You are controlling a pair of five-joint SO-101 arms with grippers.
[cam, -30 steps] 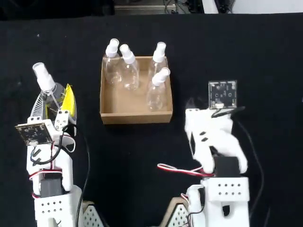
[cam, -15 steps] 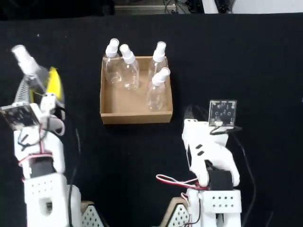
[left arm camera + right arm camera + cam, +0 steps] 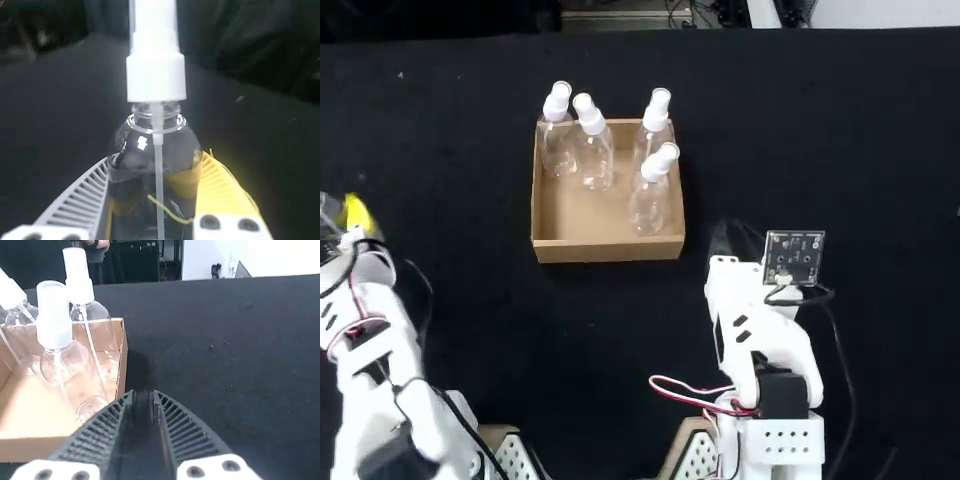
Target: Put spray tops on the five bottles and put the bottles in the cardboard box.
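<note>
A clear bottle (image 3: pixel 155 165) with a white spray top (image 3: pixel 156 60) stands upright between the grey and yellow fingers of my left gripper (image 3: pixel 155 167), which is shut on it. In the high view that gripper (image 3: pixel 342 218) sits at the far left edge, well left of the cardboard box (image 3: pixel 608 248). Several clear bottles with spray tops (image 3: pixel 652 192) stand in the box, toward its far side and right side. My right gripper (image 3: pixel 725 238) rests just right of the box's near right corner, its black fingers (image 3: pixel 131 399) shut on nothing.
The box (image 3: pixel 121 347) and its bottles (image 3: pixel 60 347) lie close to the left of the right gripper (image 3: pixel 143 393). Black cloth covers the table, with bare cloth right of the box and in front of it. Both arm bases stand at the near edge.
The left arm has swung left with its bottle, from beside the box to the view's left edge. The right arm has drawn back a little toward its base.
</note>
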